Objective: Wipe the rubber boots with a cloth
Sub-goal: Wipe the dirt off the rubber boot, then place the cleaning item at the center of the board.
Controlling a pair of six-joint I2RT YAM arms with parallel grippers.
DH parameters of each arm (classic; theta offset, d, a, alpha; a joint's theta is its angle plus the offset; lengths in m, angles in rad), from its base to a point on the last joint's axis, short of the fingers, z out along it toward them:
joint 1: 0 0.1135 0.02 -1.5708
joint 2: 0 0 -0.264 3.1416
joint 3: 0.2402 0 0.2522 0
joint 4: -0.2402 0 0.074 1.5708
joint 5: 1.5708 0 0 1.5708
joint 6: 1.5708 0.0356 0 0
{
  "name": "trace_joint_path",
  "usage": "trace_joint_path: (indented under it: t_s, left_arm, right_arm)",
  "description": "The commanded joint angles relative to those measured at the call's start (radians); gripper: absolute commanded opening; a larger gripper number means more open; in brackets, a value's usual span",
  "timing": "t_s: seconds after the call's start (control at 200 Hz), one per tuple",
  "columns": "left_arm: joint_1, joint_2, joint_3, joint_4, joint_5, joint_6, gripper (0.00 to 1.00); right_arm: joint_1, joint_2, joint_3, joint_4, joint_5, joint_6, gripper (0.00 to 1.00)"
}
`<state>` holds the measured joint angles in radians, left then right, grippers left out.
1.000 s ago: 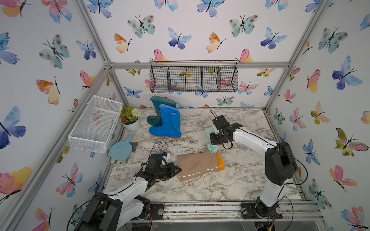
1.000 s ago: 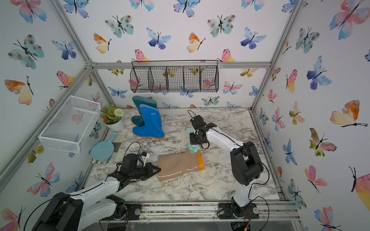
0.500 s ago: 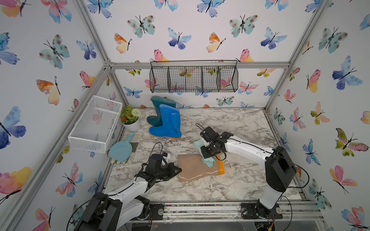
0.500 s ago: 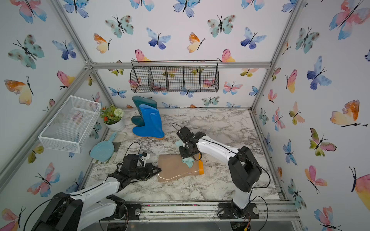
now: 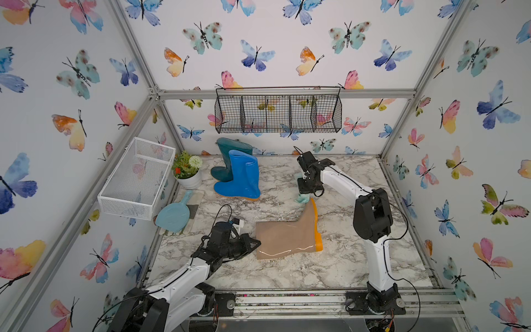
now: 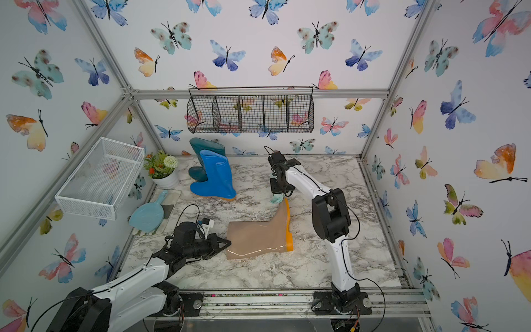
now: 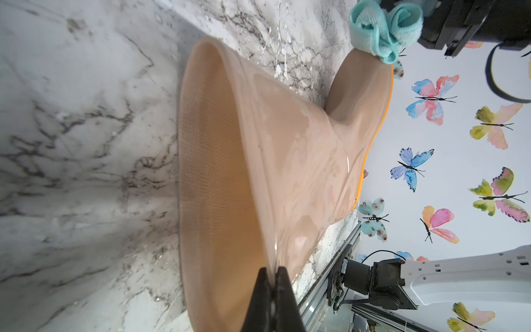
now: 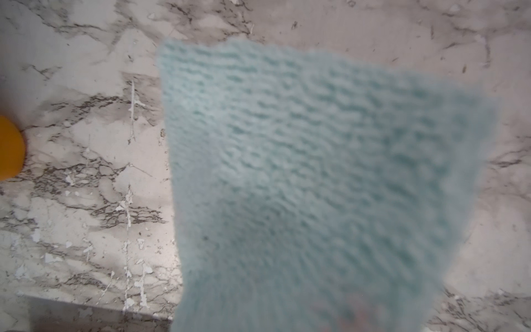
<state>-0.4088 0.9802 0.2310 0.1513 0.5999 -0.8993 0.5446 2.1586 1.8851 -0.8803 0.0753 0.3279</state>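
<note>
Your left tool (image 7: 272, 284) is closed tight on the rim of the beige boot (image 5: 287, 238), with the edge of the shaft opening caught between its two dark fingers. That boot lies on its side near the middle of the marble surface (image 5: 344, 258). Its open shaft faces your left arm, its orange sole is turned toward your right arm's side, and its toe points at the back wall.

Your right tool (image 5: 305, 192) points down just past that toe and is clamped on the cloth (image 5: 302, 198), which hangs bunched below it. From the right wrist the aqua fabric fills most of the view and hides the jaws, with marble behind it and a bit of orange sole at the edge. In the left wrist view the bunched end of the cloth sits right at the toe tip. It looks to be touching, but you cannot be certain of contact from these views.

The blue boot (image 5: 240, 178) and the teal boot (image 5: 227, 159) stand upright, pressed together at the back left, teal behind blue, well apart from both tools. Beside them stands a potted plant (image 5: 188, 172), and nearer the front a light blue scoop (image 5: 172, 216) lies at the left edge.
</note>
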Motion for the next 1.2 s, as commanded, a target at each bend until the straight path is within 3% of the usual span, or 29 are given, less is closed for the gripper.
trace_joint_path:
  t_s: [0.0, 0.11, 0.235, 0.395, 0.455, 0.526, 0.561, 0.621, 0.831, 0.971, 1.086, 1.196]
  left_arm:
    - [-0.004, -0.037, -0.009, -0.036, -0.023, -0.017, 0.0]
    - [-0.004, -0.066, 0.005, -0.07, -0.039, -0.022, 0.0]
    - [-0.005, -0.084, 0.025, -0.112, -0.058, -0.021, 0.0]
    - [-0.007, -0.078, 0.047, -0.12, -0.064, -0.018, 0.0]
    - [-0.007, -0.068, 0.06, -0.122, -0.061, -0.015, 0.0]
    - [-0.008, -0.054, 0.079, -0.122, -0.054, -0.006, 0.0]
    - [-0.008, -0.044, 0.089, -0.122, -0.052, 0.001, 0.0]
    - [-0.008, -0.027, 0.106, -0.122, -0.047, 0.013, 0.0]
    - [-0.008, 0.004, 0.173, -0.122, -0.026, 0.023, 0.0]
    - [-0.033, 0.026, 0.298, -0.151, -0.02, 0.033, 0.0]
    - [-0.092, 0.063, 0.451, -0.207, -0.043, 0.052, 0.0]
    - [-0.146, 0.108, 0.587, -0.247, -0.064, 0.054, 0.0]
  right_arm:
    - [0.023, -0.111, -0.067, -0.022, 0.009, -0.015, 0.01]
    - [-0.013, -0.256, -0.147, 0.036, 0.067, -0.004, 0.01]
    - [-0.124, -0.415, -0.263, 0.097, 0.068, -0.001, 0.02]
    - [-0.224, -0.522, -0.418, 0.111, 0.056, -0.039, 0.13]
    - [-0.235, -0.548, -0.472, 0.11, 0.051, -0.041, 0.25]
    - [-0.238, -0.577, -0.528, 0.125, 0.024, -0.043, 0.65]
    - [-0.238, -0.588, -0.544, 0.127, 0.005, -0.047, 0.73]
    - [-0.238, -0.602, -0.553, 0.111, -0.006, -0.047, 0.78]
    - [-0.238, -0.691, -0.572, 0.096, -0.027, -0.037, 0.83]
    - [-0.237, -0.759, -0.629, 0.113, -0.047, -0.048, 0.83]
    - [-0.237, -0.829, -0.69, 0.143, -0.176, -0.07, 0.8]
    - [-0.236, -0.926, -0.856, 0.277, -0.317, 0.016, 0.79]
